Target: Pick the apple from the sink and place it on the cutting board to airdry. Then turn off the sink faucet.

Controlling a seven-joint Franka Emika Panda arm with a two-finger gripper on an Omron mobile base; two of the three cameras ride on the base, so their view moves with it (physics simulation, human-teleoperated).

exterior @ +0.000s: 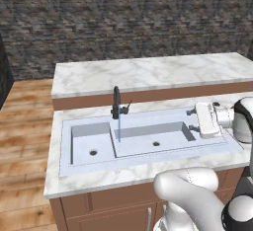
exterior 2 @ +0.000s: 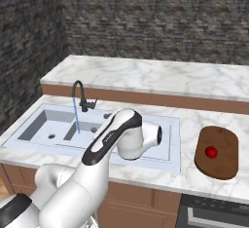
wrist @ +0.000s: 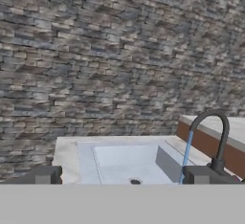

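Red and single, the apple (exterior 2: 211, 152) rests on the one cutting board (exterior 2: 218, 152) on the bench (exterior 2: 194, 183), right of the sink (exterior: 148, 141) with its two bowls. One sink faucet (exterior: 117, 102) runs a thin blue stream. Holding level over the sink's right end, the gripper (exterior: 189, 119) points left toward the faucet, fingers spread wide and released, grasping nothing.

Even, shadowless, slightly soft rendering

The apple (exterior 2: 211, 152) lies on the cutting board (exterior 2: 219, 166), right of the sink (exterior 2: 165, 124).
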